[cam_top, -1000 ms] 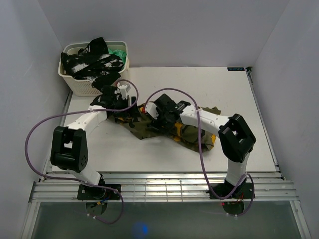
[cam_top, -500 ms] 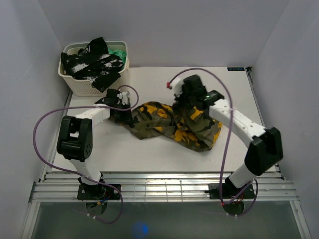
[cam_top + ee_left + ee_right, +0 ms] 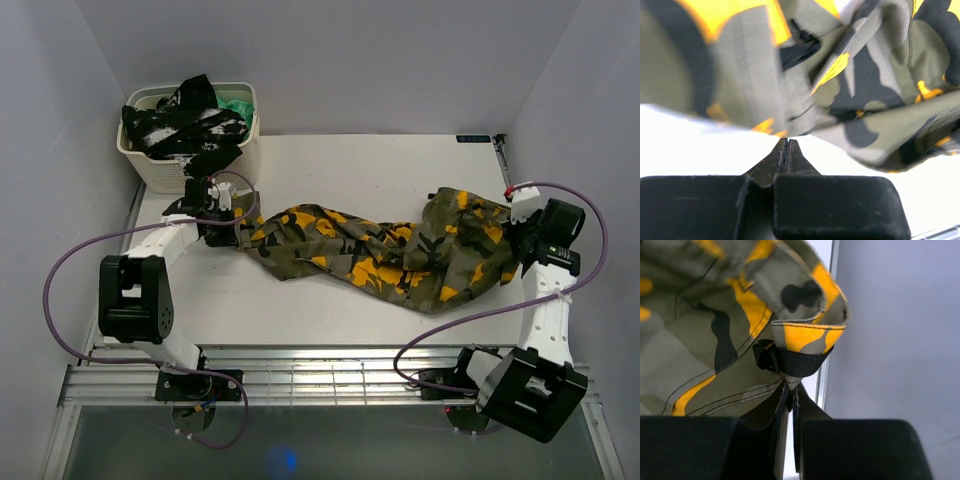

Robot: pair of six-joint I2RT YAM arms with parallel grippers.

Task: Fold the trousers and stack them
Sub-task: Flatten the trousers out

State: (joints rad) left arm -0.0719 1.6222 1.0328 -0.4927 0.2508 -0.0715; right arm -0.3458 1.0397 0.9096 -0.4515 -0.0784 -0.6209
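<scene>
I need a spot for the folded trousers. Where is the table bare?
Bare: the far strip of table between the trousers and back wall, right of the basket; the near strip toward the arm bases. Crowded: the middle, trousers stretched from left gripper to right gripper.

Both arms are built of white tube links joined by bulky black joint housings. The left arm and the right arm each sit on a black base plate at the near edge of the table. A thin purple cable runs in a loose loop along each arm, from wrist to base. The left gripper has matte black, blocky finger mounts, lightly scuffed, narrowing to thin dark wedge tips. The right gripper looks the same.
</scene>
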